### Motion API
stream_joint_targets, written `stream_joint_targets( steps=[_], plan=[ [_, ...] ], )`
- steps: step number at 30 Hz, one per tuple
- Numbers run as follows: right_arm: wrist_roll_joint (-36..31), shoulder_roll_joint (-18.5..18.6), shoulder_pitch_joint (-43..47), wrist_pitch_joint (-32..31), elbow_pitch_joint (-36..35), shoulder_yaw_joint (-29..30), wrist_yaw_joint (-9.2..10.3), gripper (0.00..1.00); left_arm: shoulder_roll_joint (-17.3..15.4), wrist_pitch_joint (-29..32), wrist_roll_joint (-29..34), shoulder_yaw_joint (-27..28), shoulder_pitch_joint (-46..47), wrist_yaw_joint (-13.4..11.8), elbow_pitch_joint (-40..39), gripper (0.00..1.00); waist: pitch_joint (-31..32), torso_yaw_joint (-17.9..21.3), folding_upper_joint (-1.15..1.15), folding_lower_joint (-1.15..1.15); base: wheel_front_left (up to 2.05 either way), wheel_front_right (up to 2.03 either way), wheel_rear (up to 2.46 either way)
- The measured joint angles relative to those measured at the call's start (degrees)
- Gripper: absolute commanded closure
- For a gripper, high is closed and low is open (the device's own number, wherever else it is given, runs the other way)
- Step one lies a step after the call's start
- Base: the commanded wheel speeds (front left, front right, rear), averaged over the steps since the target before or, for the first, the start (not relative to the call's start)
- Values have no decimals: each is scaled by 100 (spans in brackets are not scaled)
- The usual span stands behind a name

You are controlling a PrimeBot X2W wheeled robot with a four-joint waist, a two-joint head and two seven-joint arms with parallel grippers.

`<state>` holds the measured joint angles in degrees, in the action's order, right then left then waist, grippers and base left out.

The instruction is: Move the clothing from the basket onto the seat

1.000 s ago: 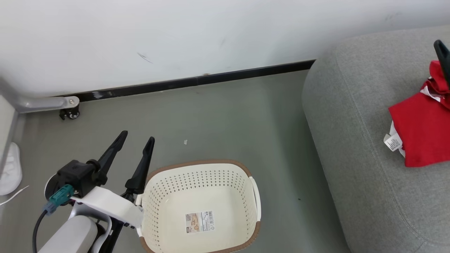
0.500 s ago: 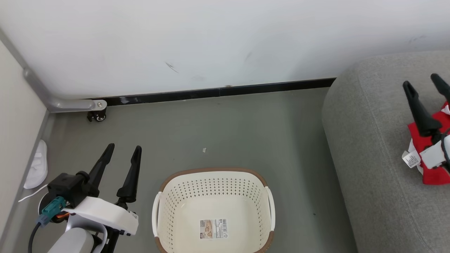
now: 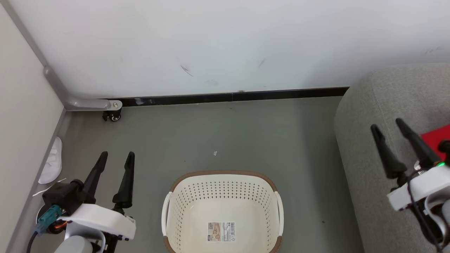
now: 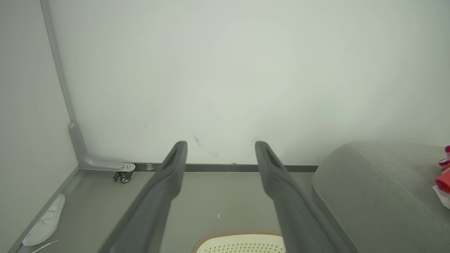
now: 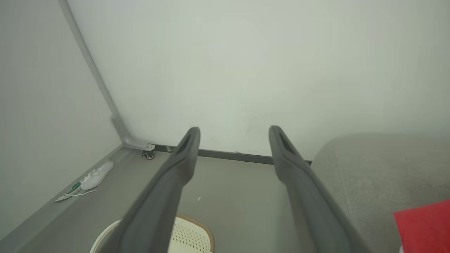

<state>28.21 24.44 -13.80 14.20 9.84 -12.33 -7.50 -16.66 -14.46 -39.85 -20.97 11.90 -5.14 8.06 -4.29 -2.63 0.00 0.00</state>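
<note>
Head view downward, 2 wrist views toward wall [image 4: 246, 70] — all share basket [image 3: 222, 173]

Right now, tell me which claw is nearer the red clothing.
Right. The right claw is over the seat, close beside the clothing. The left claw is over the floor, on the far side of the basket from it.

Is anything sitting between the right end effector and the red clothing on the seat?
Nothing visible does. The right end effector is open, and the clothing lies just beside it on the seat.
</note>
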Motion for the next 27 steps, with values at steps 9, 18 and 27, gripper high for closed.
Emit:
stream_joint_targets(
  steps=[9,18,27],
  plan=[
    [-356,-513,523,0,-313,68,0,0,83,0,322,330,-234,-3,-40,0,15,-18,0,0,0,0,0],
    [-690,-1015,902,0,-563,257,0,0,271,0,671,775,-447,-60,-89,0,17,20,0,0,0,0,0],
    [-942,-1348,1251,0,-592,347,0,0,487,0,858,1074,-587,-59,-170,0,38,62,0,0,0,0,0]
  ],
)
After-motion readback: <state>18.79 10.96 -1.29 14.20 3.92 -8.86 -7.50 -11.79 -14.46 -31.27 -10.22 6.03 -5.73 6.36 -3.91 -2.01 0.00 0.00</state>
